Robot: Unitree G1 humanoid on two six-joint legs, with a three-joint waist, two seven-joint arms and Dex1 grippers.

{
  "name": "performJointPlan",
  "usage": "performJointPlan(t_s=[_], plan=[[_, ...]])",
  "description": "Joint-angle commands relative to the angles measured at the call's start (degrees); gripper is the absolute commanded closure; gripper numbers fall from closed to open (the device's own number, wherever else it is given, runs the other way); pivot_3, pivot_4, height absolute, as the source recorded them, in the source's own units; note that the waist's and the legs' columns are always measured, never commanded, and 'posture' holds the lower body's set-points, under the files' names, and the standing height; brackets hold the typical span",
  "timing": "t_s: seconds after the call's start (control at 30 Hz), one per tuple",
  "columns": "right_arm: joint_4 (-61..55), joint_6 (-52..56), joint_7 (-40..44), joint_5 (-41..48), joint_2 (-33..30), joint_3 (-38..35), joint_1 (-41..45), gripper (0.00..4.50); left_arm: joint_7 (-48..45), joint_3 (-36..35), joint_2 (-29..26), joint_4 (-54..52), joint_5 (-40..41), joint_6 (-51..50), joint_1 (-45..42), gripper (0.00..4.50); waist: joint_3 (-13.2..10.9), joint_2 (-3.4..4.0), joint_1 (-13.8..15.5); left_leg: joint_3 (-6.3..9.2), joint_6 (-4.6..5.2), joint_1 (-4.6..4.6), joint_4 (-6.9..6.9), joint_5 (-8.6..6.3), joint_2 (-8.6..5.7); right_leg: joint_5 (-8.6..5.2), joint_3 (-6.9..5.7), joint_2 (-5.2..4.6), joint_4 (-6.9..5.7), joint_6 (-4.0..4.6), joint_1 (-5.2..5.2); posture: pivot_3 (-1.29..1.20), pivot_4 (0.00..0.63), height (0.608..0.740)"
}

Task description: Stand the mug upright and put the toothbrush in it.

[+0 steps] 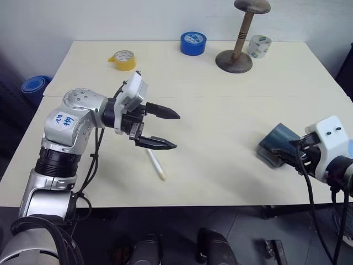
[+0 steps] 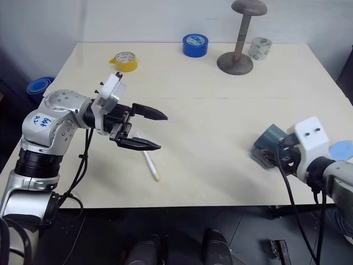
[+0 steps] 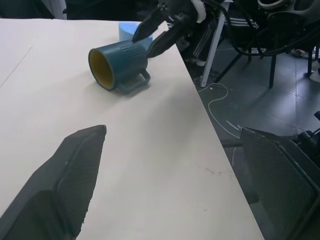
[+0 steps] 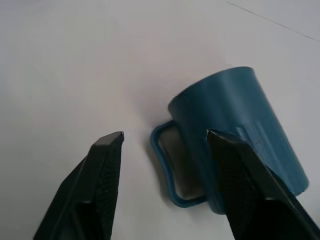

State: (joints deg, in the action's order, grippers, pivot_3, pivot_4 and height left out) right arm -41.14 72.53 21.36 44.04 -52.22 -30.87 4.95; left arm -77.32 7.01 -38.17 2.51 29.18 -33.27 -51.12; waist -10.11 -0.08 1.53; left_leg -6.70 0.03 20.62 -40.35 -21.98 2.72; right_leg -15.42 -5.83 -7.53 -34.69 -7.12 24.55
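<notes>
Fingers of the right gripper (image 4: 165, 140) stand apart around the slate-blue ribbed plastic mug (image 4: 235, 125), which lies on its side near the right edge of the table; in the right wrist view one finger lies over the mug's wall and the other is off beyond the loop handle, with the handle in the gap between them. Whether the fingers actually press on the mug cannot be told, so no grip is certain. That straddle looks like a set-up for seizing the mug by its handle side so it can be tipped onto its base, which the task needs first.

In the left wrist view the mug's yellow interior faces across the table towards the left, its base towards the right gripper, and its handle rests on the tabletop. Its wall is finely ribbed and looks smooth and hard.

Well apart from it, left of centre, the slim white-cream plastic toothbrush (image 1: 155, 164) lies flat on the cream tabletop (image 1: 220, 127). The left gripper (image 1: 165, 128) hangs above it with its two black fingers spread wide and nothing between them, apparently waiting over the brush until the mug stands.

At the far edge sit a yellow tape roll (image 1: 123, 59), a blue tape roll (image 1: 193, 42), a clear tape roll (image 1: 258, 46) and a dark turned wooden stand with a round base (image 1: 236, 55), all well away from the work.
</notes>
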Motion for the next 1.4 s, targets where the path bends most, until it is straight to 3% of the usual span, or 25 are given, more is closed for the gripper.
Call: performJointPlan(t_s=[0.03, 0.37, 0.83, 0.93, 1.13, 1.2, 1.4], plan=[[-2.04, 1.93, 1.33, 1.5, -0.73, 0.38, -1.71, 1.58, 0.48, -1.4, -0.43, -1.83, 0.5, -0.2, -0.38, 0.0, 0.0, 0.0, -0.04, 0.0, 0.0, -0.01, 0.0, 0.0, 0.0, 0.0, 0.0, 0.0, -0.01, 0.0, 0.0, 0.0, 0.15, 0.74], [10.01, -7.11, 7.25, -5.61, -4.37, 12.92, 2.38, 1.58, 1.82, -1.53, 0.07, -2.21, 0.56, -0.48, -0.76, 0.0, 0.0, 0.0, -0.2, -0.02, 0.01, -0.04, -0.01, 0.01, 0.01, 0.0, 0.01, 0.01, -0.04, 0.0, 0.0, 0.0, 0.15, 0.74], [26.82, -19.23, 16.88, -15.93, -6.24, 23.74, 7.08, 1.58, 4.14, -3.72, -1.98, -6.26, 1.47, -2.29, 2.5, 0.0, -0.01, -0.02, -0.22, -0.06, 0.01, -0.03, -0.05, 0.01, 0.02, 0.01, 0.0, 0.0, -0.03, -0.02, 0.0, 0.0, 0.15, 0.74], [29.72, -20.93, 17.37, -17.69, -4.49, 26.48, 8.21, 2.16, 4.23, -3.7, -2.01, -6.35, 1.31, -2.1, 2.58, 0.0, -0.01, -0.03, -0.2, -0.04, 0.01, -0.02, -0.06, 0.01, 0.02, 0.01, -0.01, 0.0, -0.03, -0.02, 0.0, 0.0, 0.15, 0.74], [32.43, -22.84, 19.07, -19.78, -3.0, 28.18, 9.11, 3.98, 4.4, -3.95, -2.25, -6.62, 1.34, -2.14, 2.42, 0.0, 0.0, -0.04, -0.28, -0.04, 0.01, -0.04, -0.12, 0.01, 0.03, 0.01, -0.02, 0.0, -0.06, -0.02, -0.03, 0.0, 0.15, 0.74], [32.08, -22.68, 19.46, -19.4, -2.59, 27.87, 9.46, 4.4, 4.42, -4.15, -2.56, -6.29, 1.14, -1.99, 2.42, 0.0, 0.08, -0.19, -0.3, -0.04, 0.01, -0.04, -0.16, 0.01, 0.03, 0.01, -0.02, 0.0, -0.08, -0.02, -0.03, 0.0, 0.15, 0.74], [23.87, -23.02, 18.65, -10.75, 7.01, 21.82, 14.46, 4.4, 7.08, -7.01, -3.98, -6.02, 2.18, -4.37, 4.18, 0.0, 0.08, -0.26, -1.11, -0.03, -0.01, -0.07, -0.16, 0.02, 0.11, 0.01, -0.03, 0.05, -0.15, -0.02, -0.03, 0.0, 0.15, 0.74]])
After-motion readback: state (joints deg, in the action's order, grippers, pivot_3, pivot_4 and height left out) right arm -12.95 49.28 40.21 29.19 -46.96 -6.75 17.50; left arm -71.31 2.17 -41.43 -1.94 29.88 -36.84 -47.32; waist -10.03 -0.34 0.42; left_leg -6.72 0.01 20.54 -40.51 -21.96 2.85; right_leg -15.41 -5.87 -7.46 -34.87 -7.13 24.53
